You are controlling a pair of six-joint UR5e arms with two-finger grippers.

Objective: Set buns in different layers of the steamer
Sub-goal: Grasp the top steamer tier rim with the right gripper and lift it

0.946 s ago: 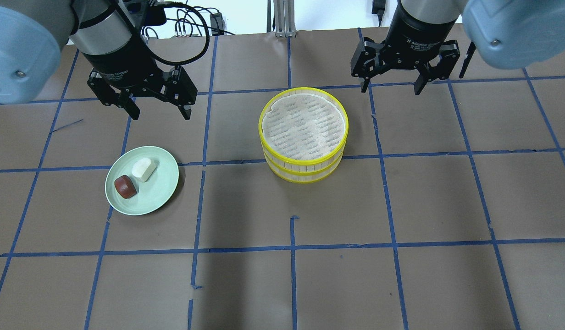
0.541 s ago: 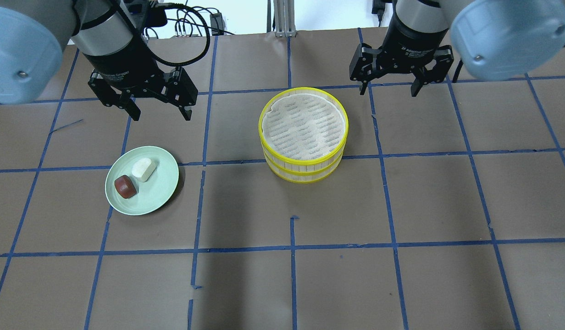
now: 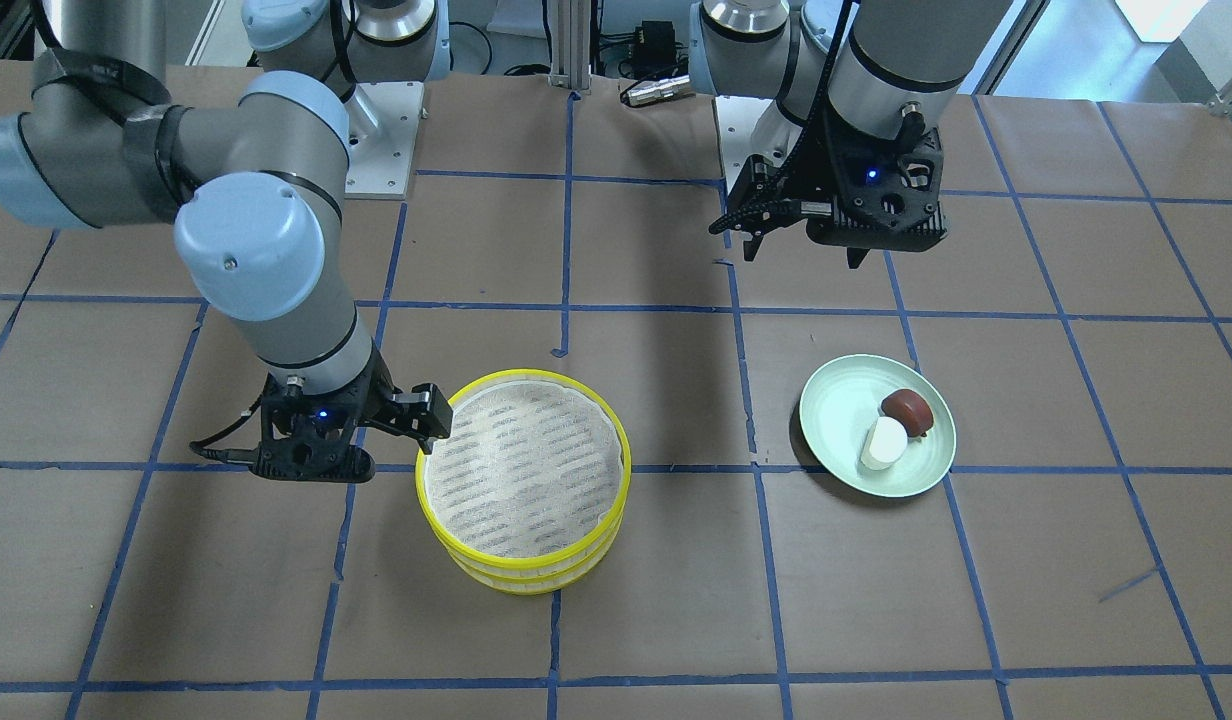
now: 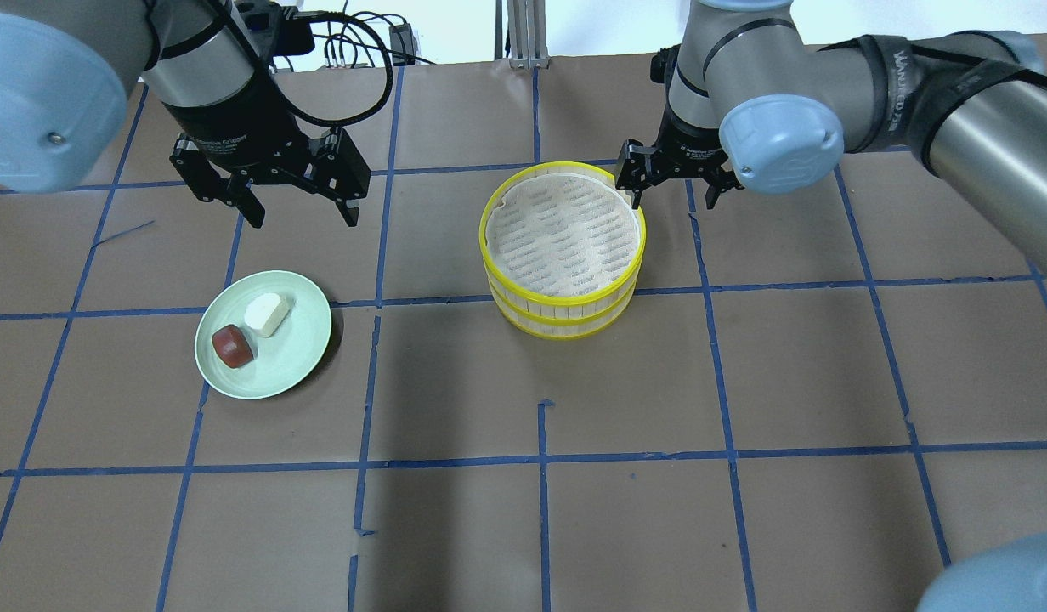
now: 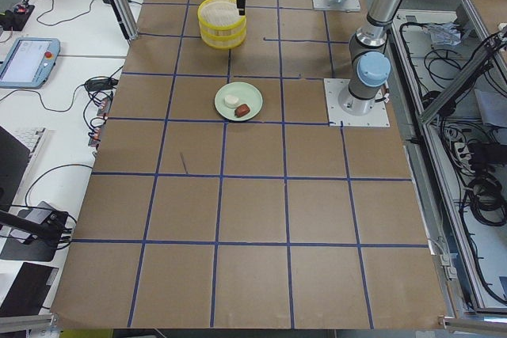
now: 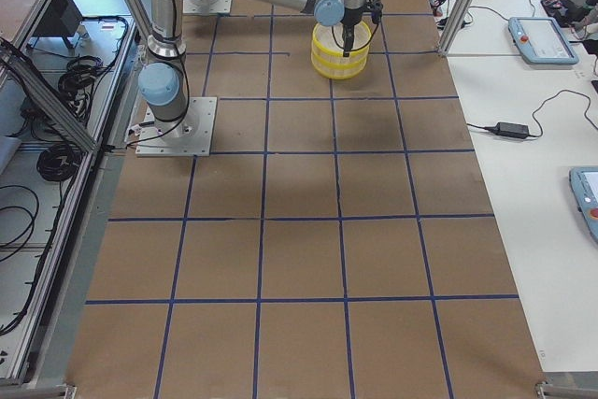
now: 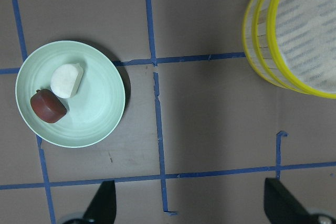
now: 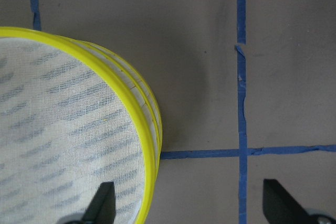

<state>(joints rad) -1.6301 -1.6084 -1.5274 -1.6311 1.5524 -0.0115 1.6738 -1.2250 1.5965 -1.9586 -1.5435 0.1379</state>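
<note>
The two steamer layers [image 4: 566,299] stand stacked mid-table, with yellow rims and an empty mesh liner on top. The white bun [image 4: 267,314] and the reddish-brown bun [image 4: 232,346] lie side by side on the pale green plate [image 4: 298,353]. My left gripper [image 4: 304,214] is open and empty, hovering behind the plate. My right gripper [image 4: 672,201] is open and empty at the stack's far right rim. In the right wrist view its fingers straddle the rim [image 8: 143,109], one over the mesh and one outside. The left wrist view shows the plate [image 7: 100,103] and both buns.
The table is brown paper with a grid of blue tape. Cables and a metal post lie along its far edge behind the arms. In the front-facing view the stack [image 3: 521,557] is at centre-left and the plate [image 3: 836,425] at right.
My right arm has swung in and come down from the far right to the steamer's rim. My left gripper has barely moved. The buns, plate and steamer have not moved.
</note>
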